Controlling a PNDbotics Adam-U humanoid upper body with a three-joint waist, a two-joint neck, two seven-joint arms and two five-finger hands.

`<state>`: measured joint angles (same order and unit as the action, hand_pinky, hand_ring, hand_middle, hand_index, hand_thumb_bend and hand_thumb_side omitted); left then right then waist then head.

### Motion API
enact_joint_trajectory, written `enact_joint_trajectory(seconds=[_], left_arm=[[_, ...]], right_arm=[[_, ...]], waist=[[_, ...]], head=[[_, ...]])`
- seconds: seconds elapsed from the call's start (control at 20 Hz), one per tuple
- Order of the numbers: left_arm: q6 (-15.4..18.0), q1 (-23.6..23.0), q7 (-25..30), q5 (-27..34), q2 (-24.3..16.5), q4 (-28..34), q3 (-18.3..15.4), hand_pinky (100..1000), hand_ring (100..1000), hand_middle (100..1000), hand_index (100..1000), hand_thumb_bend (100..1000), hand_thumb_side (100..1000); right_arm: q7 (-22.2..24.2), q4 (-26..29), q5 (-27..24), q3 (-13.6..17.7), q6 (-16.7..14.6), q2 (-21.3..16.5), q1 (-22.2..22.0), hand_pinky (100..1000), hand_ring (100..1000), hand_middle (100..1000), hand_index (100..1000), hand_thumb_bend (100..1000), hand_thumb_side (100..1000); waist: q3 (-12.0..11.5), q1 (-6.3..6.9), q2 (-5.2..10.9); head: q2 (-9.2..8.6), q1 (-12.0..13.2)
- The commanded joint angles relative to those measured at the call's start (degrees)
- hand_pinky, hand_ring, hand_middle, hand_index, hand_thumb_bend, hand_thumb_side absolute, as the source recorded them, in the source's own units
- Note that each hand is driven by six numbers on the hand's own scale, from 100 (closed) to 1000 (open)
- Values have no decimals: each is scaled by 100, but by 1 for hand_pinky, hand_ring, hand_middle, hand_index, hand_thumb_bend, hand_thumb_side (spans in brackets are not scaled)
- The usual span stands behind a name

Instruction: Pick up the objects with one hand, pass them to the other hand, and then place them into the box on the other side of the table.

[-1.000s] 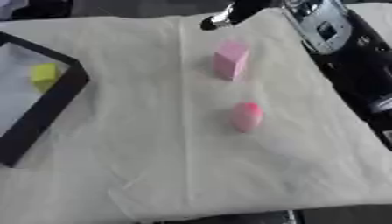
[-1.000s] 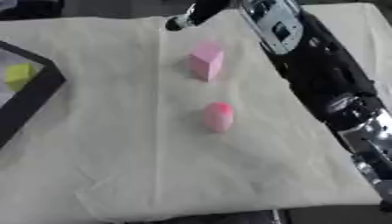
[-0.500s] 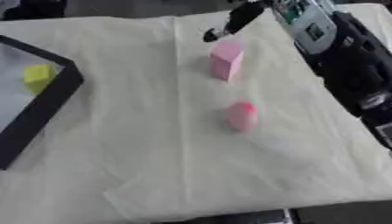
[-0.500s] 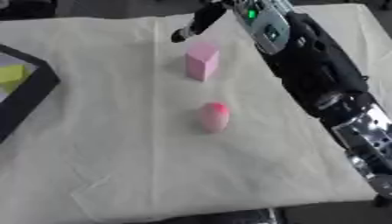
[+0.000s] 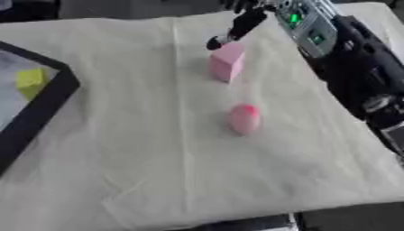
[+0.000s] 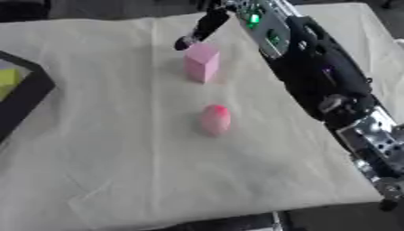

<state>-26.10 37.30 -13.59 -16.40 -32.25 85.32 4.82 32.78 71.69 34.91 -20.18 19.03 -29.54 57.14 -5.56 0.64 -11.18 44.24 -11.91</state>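
Right hand: the right hand (image 5: 236, 25) reaches in from the 1 o'clock corner; the thumb (image 5: 214, 43) points down toward the cloth, the rest are cut off at the top edge. It has hold of nothing that I can see, and how far it is spread I cannot tell.
Block: the pink block (image 5: 227, 62) stands upright at about 12 o'clock on the cloth (image 5: 158, 149), long axis vertical, one corner turned toward the camera.
Key relation: the thumb tip sits just at the block's top far-left edge; the block lies below it and slightly toward 5 o'clock. Touching or just short of it cannot be made out.
Egg: a pink egg-shaped piece (image 5: 244, 119) lies near the centre, toward 6 o'clock from the block and well apart from the hand.
Box: the black-rimmed box (image 5: 49, 101) is at 9 o'clock, cut by the left edge, with a yellow piece (image 5: 32, 81) inside.
Nearer arm: the right one by far; the left hand shows in neither view.
Judgement: the block looks like the next pick, and a grasp calls for fingers on opposite faces.
Hidden: palm and most of the box.
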Motion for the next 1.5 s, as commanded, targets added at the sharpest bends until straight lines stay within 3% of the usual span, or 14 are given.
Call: enact_joint_trajectory(seconds=[0.05,0.65,0.7,0.85,1.5], left_arm=[[10,69,23,-38,-219,30,-27,748,670,605,706,363,447],[3,58,71,-88,-209,-35,-25,745,671,606,707,365,450],[3,56,72,-88,-209,-37,-25,746,672,607,706,362,453],[12,47,91,-102,-210,-60,-22,746,672,607,705,360,453],[53,36,143,-124,-183,-85,-13,747,673,608,705,351,456]], right_arm=[[102,-57,7,29,42,-119,93,856,819,791,874,758,446],[310,-105,233,8,-29,-163,-4,851,822,791,872,748,493],[318,-112,236,8,-28,-163,-11,849,822,789,870,724,558],[385,-181,300,2,-9,-166,-38,845,824,788,867,725,578],[478,-354,733,16,-120,-160,-150,854,845,799,870,716,620]], waist=[[11,-71,255],[16,-72,269],[16,-74,268],[11,-83,266],[0,-67,233]], head=[[-12,13],[-12,4],[-12,-2],[-12,-36],[-12,-64]])
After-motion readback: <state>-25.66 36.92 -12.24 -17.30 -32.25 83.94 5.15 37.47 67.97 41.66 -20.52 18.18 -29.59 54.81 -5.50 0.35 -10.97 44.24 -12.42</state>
